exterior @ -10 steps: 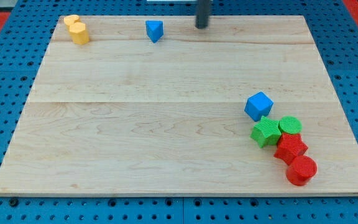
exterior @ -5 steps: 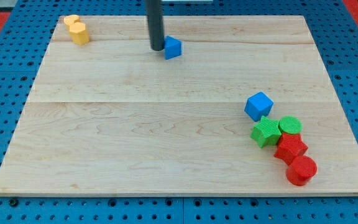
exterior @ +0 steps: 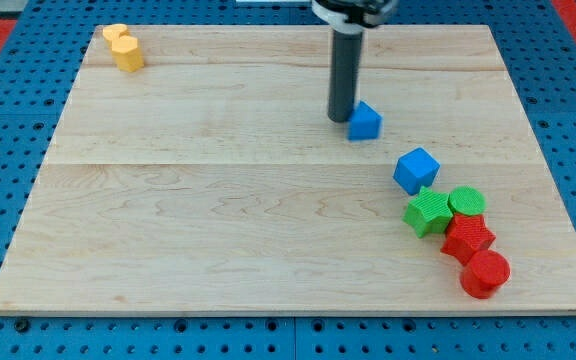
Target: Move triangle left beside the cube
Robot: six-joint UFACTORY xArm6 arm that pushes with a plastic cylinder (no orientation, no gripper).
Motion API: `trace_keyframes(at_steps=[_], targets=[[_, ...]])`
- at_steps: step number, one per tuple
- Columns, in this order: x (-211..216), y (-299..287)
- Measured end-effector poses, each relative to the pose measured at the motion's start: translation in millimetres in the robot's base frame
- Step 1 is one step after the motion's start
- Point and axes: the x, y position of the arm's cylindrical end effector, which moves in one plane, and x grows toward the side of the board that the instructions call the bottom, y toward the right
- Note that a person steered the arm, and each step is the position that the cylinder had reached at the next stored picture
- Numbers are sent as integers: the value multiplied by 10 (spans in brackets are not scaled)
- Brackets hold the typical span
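On the worktop (exterior: 168, 200) I count two blue, two green, two red, two yellow blocks, small blue triangle (exterior: 365, 121) touching my tip (exterior: 340, 119), upper-left of blue cube (exterior: 415, 170).

No text, label, brand, number or sign can be read anywhere in the camera view.
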Motion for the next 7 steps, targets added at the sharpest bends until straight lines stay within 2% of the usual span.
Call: trace_keyframes(at_steps=[1, 2, 3, 4, 5, 6, 7], targets=[[529, 288], [436, -71], [141, -309], [-4, 179], [4, 674], [400, 612], [532, 418]])
